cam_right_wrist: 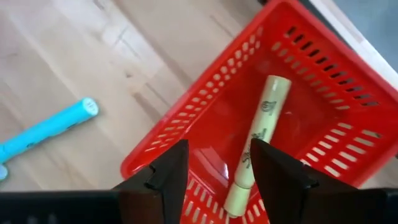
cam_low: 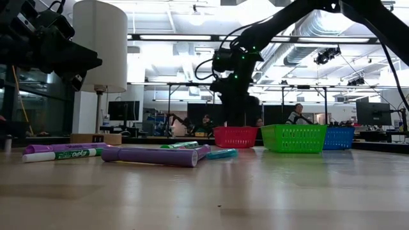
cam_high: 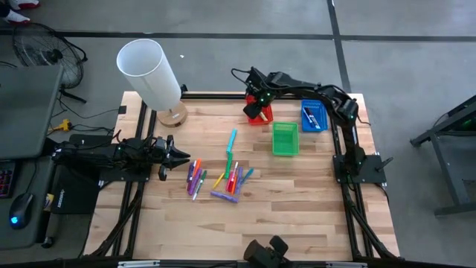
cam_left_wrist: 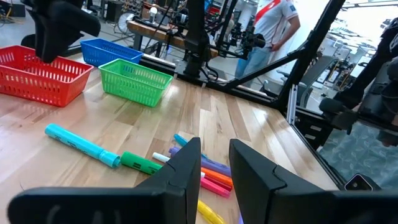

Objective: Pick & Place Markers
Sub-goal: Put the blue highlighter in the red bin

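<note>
The right wrist view shows us one yellow marker [cam_right_wrist: 257, 143] lying in the red tray [cam_right_wrist: 323, 68], under the right gripper [cam_right_wrist: 214, 168], jaws open and empty. From above we count three trays; the left gripper [cam_high: 181, 157] waits beside the marker pile [cam_high: 219, 179], jaws parted, empty.

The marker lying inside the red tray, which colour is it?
Pale yellow, with small dark print; the marker in the red tray shows best in the right wrist view.

Three trays stand at the table's [cam_high: 297, 193] far side — red [cam_high: 262, 115], green [cam_high: 285, 138], blue [cam_high: 314, 116] — with a white lamp [cam_high: 151, 74] (wooden base) at the far-left corner.
</note>
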